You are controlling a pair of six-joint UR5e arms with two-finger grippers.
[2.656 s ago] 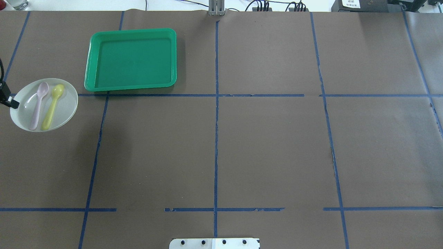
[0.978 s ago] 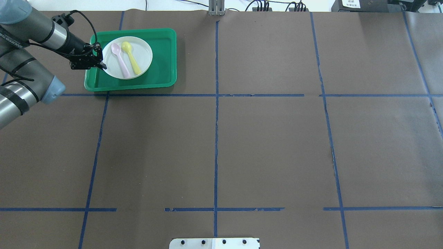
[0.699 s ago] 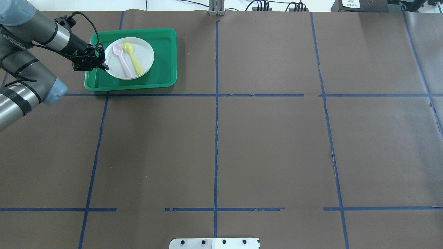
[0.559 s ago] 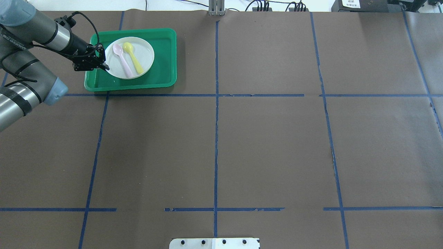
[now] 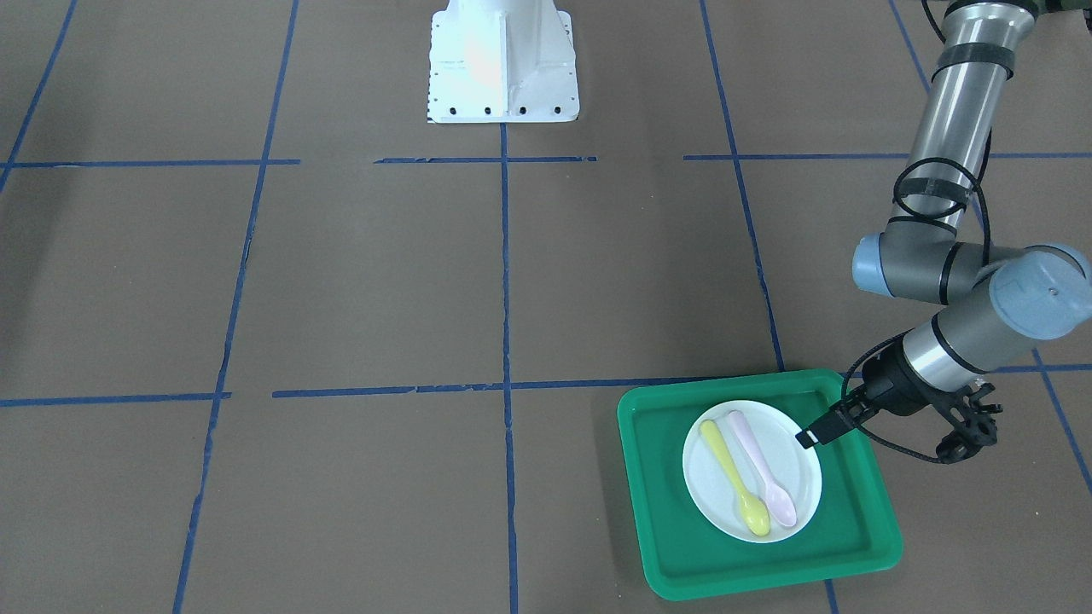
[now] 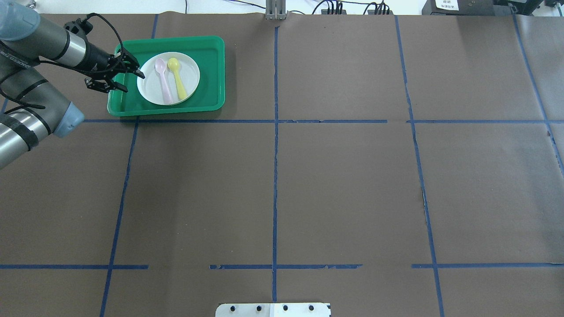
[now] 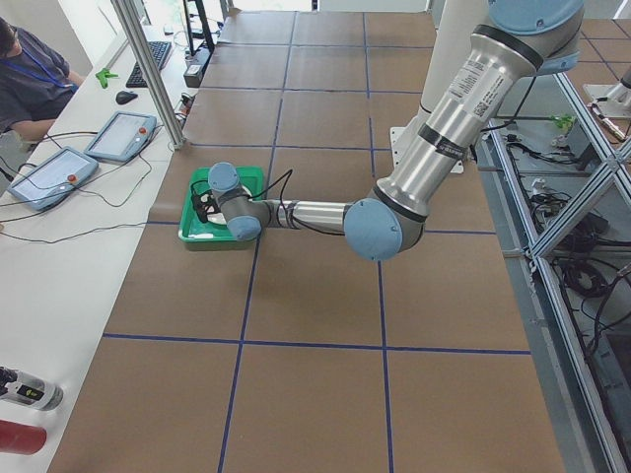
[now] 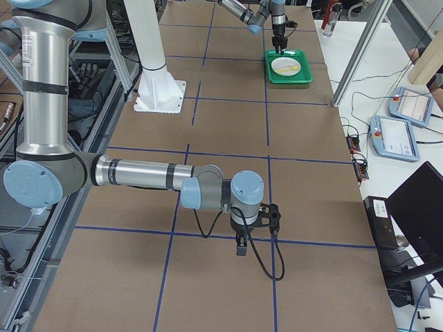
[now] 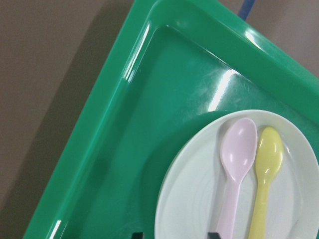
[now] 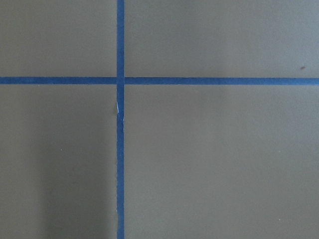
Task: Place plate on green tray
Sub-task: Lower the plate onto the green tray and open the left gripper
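You have the plate [image 6: 190, 79] lying flat inside the green tray [image 6: 210, 70], near the tray's middle in the overhead view. A pink spoon [image 6: 163, 81] and a yellow spoon [image 6: 178, 79] lie side by side on the plate, bowls pointing away from the robot.

Your left claw [image 6: 134, 83] sits at the plate's left edge, over the tray's rim. Its jaws are spread wide and grip nothing. One fingertip is right at the plate's rim; you cannot tell whether it touches.

Your right claw [image 8: 241, 247] hangs well above the bare counter [image 6: 308, 176], well apart from the tray. It shows only in the side view, so you cannot tell how its jaws stand. Its wrist camera shows only crossing blue tape [image 10: 119, 149].
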